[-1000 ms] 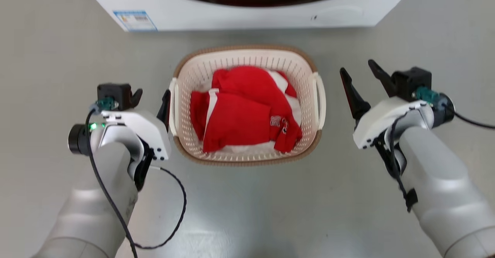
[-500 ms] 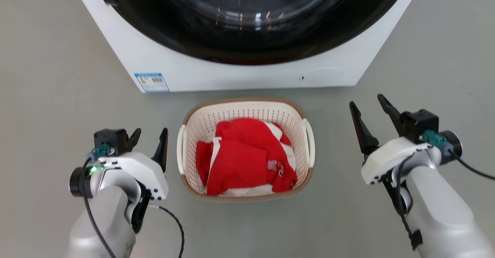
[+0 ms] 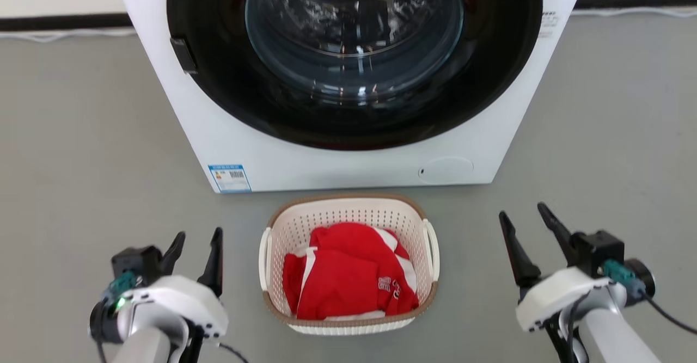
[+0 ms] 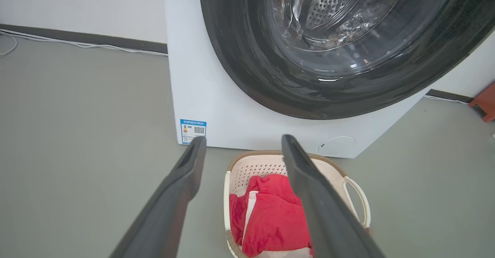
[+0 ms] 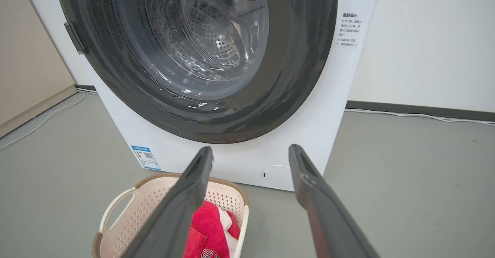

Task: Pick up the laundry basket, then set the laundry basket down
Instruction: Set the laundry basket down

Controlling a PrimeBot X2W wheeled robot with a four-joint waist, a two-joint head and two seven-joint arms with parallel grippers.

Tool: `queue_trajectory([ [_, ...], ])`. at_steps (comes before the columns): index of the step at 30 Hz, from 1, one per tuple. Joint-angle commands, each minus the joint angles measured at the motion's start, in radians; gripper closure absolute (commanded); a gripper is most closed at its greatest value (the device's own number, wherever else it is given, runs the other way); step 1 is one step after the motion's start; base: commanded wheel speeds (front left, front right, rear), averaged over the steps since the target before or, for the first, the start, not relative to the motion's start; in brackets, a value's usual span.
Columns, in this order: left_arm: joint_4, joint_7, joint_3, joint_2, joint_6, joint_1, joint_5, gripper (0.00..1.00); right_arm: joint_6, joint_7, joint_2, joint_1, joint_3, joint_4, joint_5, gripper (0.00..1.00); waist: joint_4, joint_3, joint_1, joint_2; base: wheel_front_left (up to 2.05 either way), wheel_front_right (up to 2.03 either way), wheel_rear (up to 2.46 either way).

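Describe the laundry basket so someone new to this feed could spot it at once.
Find the big white washing machine with its dark round door. On the grey floor right before it sits the laundry basket: small, cream, perforated, brown-rimmed, with white loop handles, holding red clothing.

One laundry basket (image 3: 348, 324), one washing machine (image 3: 337, 167), one red clothing heap (image 3: 343, 281), one left hand (image 3: 199, 233), one right hand (image 3: 521, 210)

We hold our left claw (image 3: 199, 233) low on our left and our right claw (image 3: 521, 210) low on our right, well apart. Each has its two dark fingers (image 3: 516, 254) spread, gripping nothing, tips pointing forward and slightly up.
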Motion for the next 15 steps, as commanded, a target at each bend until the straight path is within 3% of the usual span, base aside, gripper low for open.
queue_trajectory([
  [1, -0.028, -0.006, 0.038, 0.022, 0.005, 0.000, 0.010, 0.00, 0.006, -0.006, -0.004, 0.004, 0.016, -0.031, -0.002, 0.00, -0.002, -0.018, 0.0000, -0.0001, 0.00, 0.00, 0.00],
  [15, -0.255, -0.006, 0.213, -0.042, 0.007, 0.264, 0.113, 0.00, 0.006, -0.006, -0.005, 0.166, -0.066, -0.142, -0.011, 0.00, -0.008, -0.102, 0.0000, -0.0001, 0.00, 0.00, 0.00],
])
